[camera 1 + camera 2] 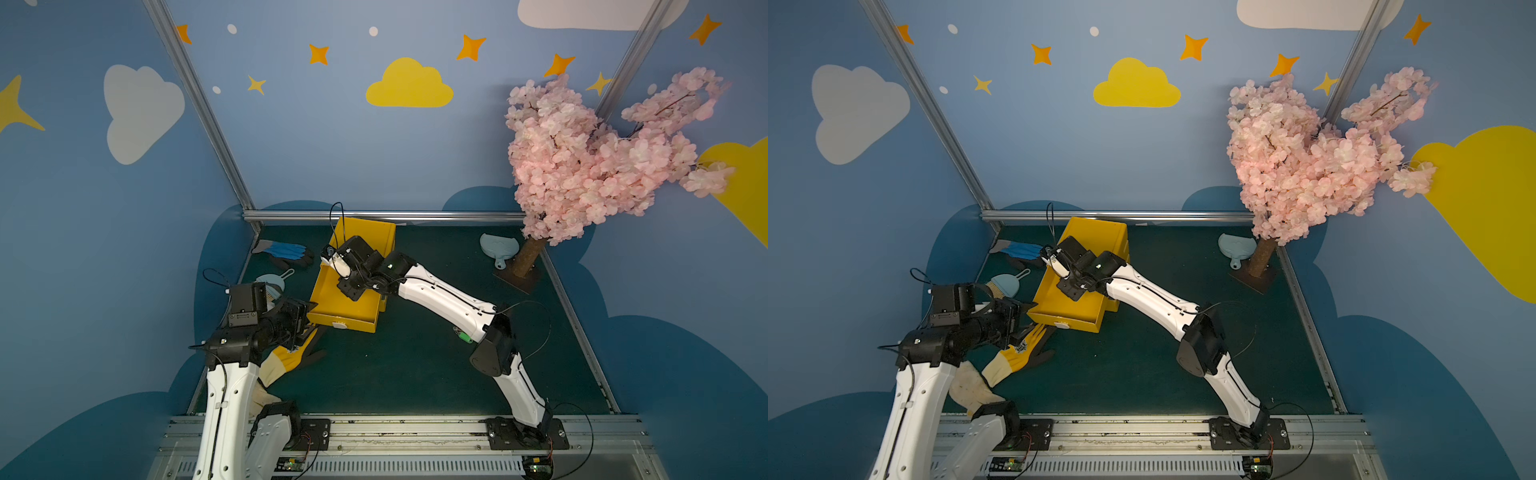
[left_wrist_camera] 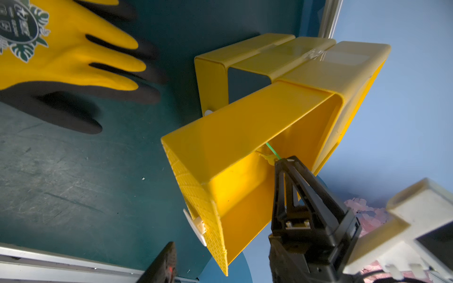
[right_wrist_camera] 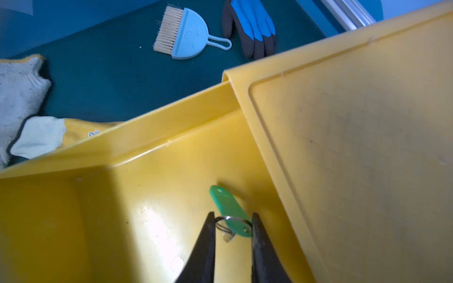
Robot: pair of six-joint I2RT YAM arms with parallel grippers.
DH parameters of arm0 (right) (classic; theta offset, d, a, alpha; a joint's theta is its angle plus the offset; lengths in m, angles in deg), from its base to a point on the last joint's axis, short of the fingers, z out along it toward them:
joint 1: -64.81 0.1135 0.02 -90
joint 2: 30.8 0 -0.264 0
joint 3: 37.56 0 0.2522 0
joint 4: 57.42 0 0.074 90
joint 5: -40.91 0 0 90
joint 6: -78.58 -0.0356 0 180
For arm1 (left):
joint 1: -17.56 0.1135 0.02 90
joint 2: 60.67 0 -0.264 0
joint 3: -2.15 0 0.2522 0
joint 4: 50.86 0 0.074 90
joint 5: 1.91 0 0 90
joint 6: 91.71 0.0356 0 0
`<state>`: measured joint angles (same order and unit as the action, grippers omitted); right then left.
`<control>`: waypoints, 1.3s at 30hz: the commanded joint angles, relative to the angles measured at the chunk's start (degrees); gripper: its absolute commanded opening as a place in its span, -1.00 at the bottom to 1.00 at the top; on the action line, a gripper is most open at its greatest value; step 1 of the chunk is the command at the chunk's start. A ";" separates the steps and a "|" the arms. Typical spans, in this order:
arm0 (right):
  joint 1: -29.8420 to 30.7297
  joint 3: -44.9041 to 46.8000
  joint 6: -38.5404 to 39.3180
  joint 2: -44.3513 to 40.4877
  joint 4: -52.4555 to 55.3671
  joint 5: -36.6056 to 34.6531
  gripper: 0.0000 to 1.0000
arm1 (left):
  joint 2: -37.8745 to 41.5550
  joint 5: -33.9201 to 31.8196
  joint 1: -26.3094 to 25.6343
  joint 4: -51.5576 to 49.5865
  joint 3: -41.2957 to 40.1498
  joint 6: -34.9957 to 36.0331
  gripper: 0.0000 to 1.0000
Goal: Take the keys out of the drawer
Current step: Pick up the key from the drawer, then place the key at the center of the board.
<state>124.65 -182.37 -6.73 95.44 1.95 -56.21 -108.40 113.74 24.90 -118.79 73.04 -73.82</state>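
Now right gripper [image 3: 232, 215] is seen down inside pulled-out yellow drawer [image 3: 137, 147], jaws narrowed and pressed from both sides against ring of green-tagged keys [image 3: 228, 204], which are held above drawer floor by housing [image 3: 355, 147]. Drawer is set toward tabletop's [image 1: 415, 365] far edge, left of middle. Left gripper [image 1: 309, 318] is held at drawer's near-left corner, jaws spread wide, nothing gripped.

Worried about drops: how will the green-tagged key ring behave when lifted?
The green-tagged key ring looks small, probably light. Ring and tag link loosely, so they will likely dangle. The right gripper pinches smooth plastic and thin wire; it may slip.
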 commanded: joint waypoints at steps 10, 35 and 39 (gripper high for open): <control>-2.85 -0.03 -4.96 -11.54 -1.06 4.21 -0.80 | -7.46 -8.64 -6.71 1.95 13.66 6.91 0.22; -18.38 60.11 -17.05 -58.80 -1.83 -0.59 -0.80 | -50.99 -4.65 -40.81 16.19 44.05 14.63 0.22; -21.60 67.77 -19.78 -63.71 -1.44 0.51 -0.78 | -56.91 -1.68 -42.26 15.19 48.68 14.80 0.22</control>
<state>104.58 -117.84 -23.19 34.02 0.37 -55.92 -162.84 108.60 -16.87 -102.72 118.59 -60.71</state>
